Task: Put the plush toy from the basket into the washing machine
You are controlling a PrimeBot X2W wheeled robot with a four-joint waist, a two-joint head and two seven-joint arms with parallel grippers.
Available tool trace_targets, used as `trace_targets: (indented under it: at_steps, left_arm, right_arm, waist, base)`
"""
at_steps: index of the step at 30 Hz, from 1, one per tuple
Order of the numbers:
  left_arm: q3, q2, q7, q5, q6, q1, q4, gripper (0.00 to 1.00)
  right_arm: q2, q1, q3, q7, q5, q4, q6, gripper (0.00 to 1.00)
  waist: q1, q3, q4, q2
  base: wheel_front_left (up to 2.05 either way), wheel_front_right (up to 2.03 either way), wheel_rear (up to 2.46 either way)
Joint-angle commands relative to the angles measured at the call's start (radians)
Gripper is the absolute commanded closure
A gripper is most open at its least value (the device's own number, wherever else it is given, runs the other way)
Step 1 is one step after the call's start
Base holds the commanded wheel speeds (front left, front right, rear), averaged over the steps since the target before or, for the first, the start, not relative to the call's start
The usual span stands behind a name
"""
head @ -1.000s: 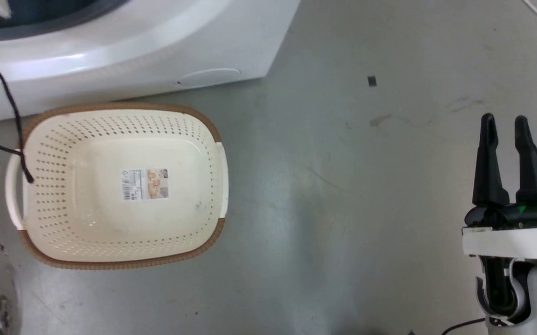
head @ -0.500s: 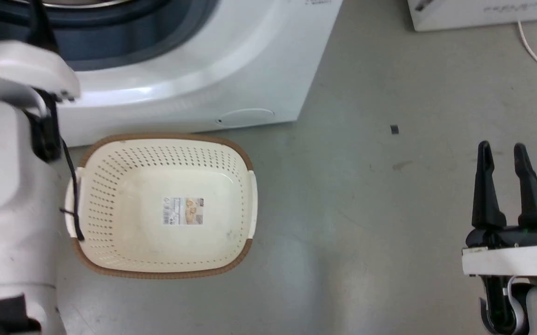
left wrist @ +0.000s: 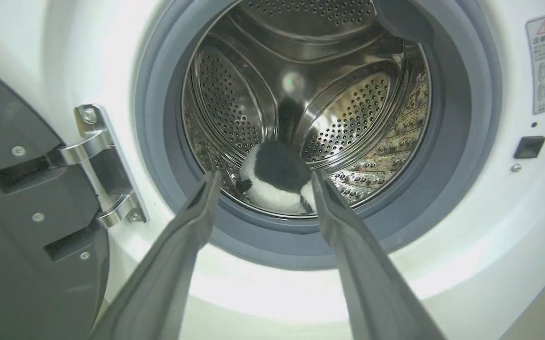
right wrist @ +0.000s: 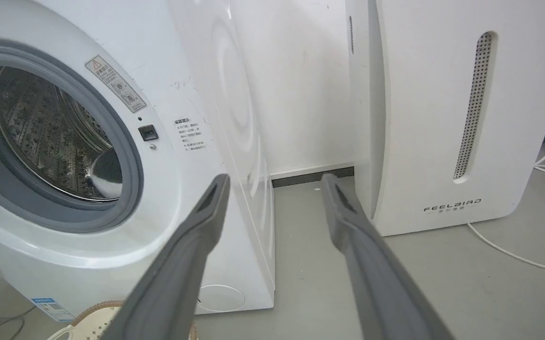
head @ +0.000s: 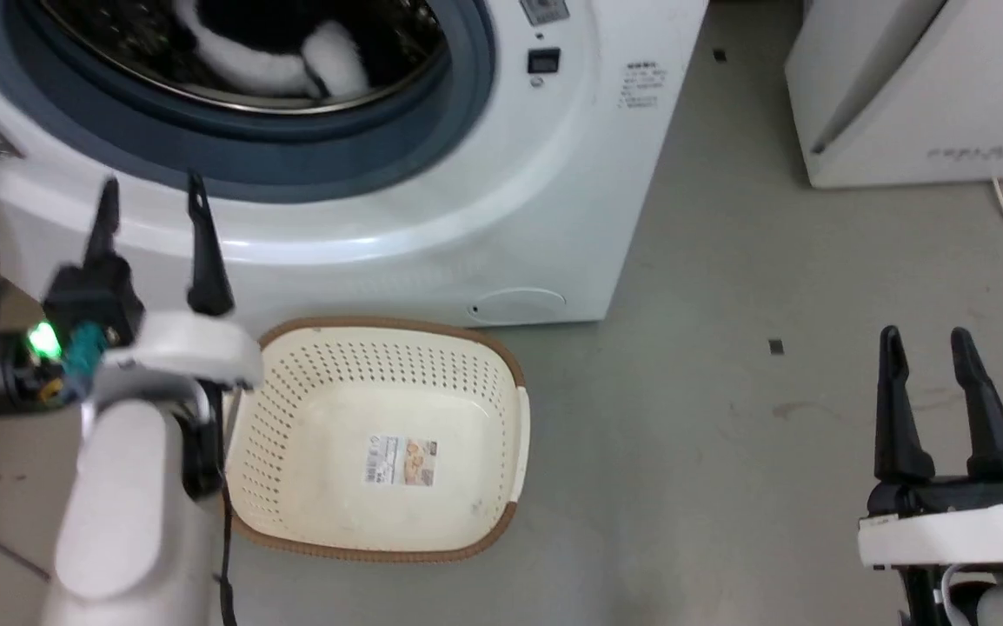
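Observation:
The black-and-white plush toy lies at the bottom of the washing machine's steel drum; its white patches also show through the porthole in the head view. The washing machine stands open, its black-framed door swung to the left. My left gripper is open in front of the grey gasket, holding nothing, fingers pointing at the drum. The cream basket sits on the floor before the washer with just its label sticker inside. My right gripper is open over bare floor at the lower right.
A white FEELBAIRD appliance stands right of the washer, with a white cable trailing on the grey floor. A black cable hangs along my left arm beside the basket. A narrow gap separates the two appliances.
The head camera has tilted up, bringing the porthole and the toy inside it into view. My left gripper now shows in front of the washer; the right gripper has risen a little.

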Motion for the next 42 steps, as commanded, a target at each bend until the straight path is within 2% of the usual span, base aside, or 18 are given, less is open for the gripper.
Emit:
trace_targets:
  at_steps: [1,8,11,23,31,32,42]
  left_arm:
    - [-0.001,-0.011,-0.005,0.009,0.007,0.046,-0.021,0.00]
    - [-0.001,-0.045,-0.005,0.035,0.006,0.216,-0.135,0.00]
    - [-0.003,-0.057,-0.005,0.034,-0.008,0.278,-0.167,0.00]
    - [-0.021,-0.083,-0.005,0.042,-0.053,0.497,-0.228,0.00]
    - [-0.027,-0.090,-0.005,0.053,-0.067,0.553,-0.216,0.00]
    - [-0.025,-0.088,0.001,0.046,-0.064,0.545,-0.216,1.00]
    - [-0.025,-0.090,0.014,0.046,-0.066,0.545,-0.225,1.00]
  right_arm:
    - [0.000,0.017,0.001,-0.004,-0.016,-0.007,-0.001,0.00]
    - [0.000,0.060,-0.006,-0.004,-0.056,-0.009,-0.001,0.00]
    - [0.000,0.080,-0.003,-0.004,-0.071,-0.004,-0.001,0.00]
    - [0.000,0.171,0.005,-0.004,-0.100,0.020,-0.001,0.00]
    - [0.000,0.197,0.013,-0.004,-0.114,0.031,-0.001,0.00]
    - [0.000,0.187,0.012,0.000,-0.112,0.030,0.000,1.00]
    - [0.000,0.182,0.015,0.014,-0.120,0.028,0.000,1.00]
  waist:
    - [0.0001,-0.040,0.027,0.0000]
    - [0.0001,-0.114,0.059,0.0000]
    - [0.0001,-0.140,0.072,0.0000]
    - [0.0001,-0.237,0.098,0.0000]
    - [0.0001,-0.267,0.113,0.0000]
    - [0.0001,-0.265,0.112,0.0000]
    - [0.0001,-0.267,0.109,0.0000]
  base:
    - [0.00,0.00,0.00]
    - [0.00,0.00,0.00]
    - [0.00,0.00,0.00]
    - [0.00,0.00,0.00]
    - [0.00,0.00,0.00]
    - [0.00,0.00,0.00]
    - [0.00,0.00,0.00]
